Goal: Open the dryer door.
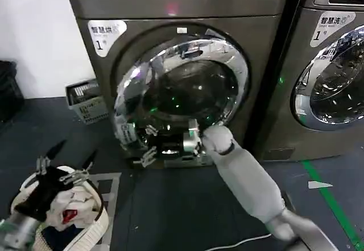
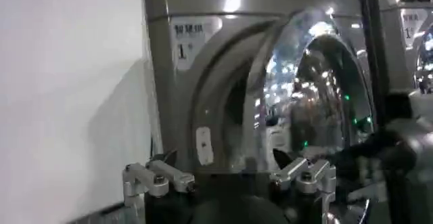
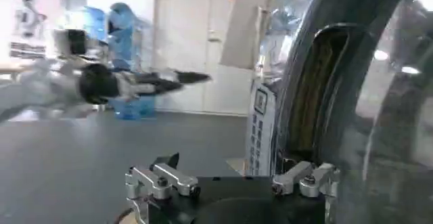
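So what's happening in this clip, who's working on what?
The robot is opening the dryer door. Its right gripper is at the door's lower edge, fingers open, one on each side of the chrome rim. The door stands partly ajar, swung away from the machine's front. The left gripper hovers open, low on the left above a laundry basket, not involved.

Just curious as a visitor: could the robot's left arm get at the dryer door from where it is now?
Probably not without moving: the left gripper hovers open over the laundry basket, well apart from the dryer door, where the right gripper works.
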`<action>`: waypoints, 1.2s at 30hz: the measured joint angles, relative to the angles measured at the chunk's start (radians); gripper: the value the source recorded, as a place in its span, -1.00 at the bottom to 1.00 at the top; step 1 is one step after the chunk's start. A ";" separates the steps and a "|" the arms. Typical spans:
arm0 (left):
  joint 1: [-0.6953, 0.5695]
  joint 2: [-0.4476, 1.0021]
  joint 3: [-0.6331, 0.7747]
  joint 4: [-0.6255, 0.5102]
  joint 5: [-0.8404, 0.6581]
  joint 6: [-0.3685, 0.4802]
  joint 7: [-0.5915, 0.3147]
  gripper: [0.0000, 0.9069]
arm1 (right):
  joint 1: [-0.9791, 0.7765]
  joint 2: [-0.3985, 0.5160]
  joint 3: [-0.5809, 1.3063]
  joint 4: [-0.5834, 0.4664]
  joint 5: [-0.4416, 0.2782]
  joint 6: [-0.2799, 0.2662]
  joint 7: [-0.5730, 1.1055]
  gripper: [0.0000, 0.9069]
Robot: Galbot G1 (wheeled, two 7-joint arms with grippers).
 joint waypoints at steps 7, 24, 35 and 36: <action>-0.095 0.108 0.068 0.095 -0.043 0.033 -0.047 1.00 | -0.082 -0.078 0.045 0.109 0.001 -0.001 -0.058 1.00; -0.393 0.341 0.454 0.363 -0.155 -0.081 0.040 1.00 | -0.316 -0.220 0.222 0.297 0.051 0.016 -0.278 1.00; -0.664 0.352 0.798 0.499 -0.251 -0.091 0.066 1.00 | -0.499 -0.320 0.559 0.285 0.125 0.071 -0.320 1.00; -0.687 0.340 0.825 0.509 -0.244 -0.096 0.069 1.00 | -0.515 -0.327 0.600 0.274 0.138 0.073 -0.320 1.00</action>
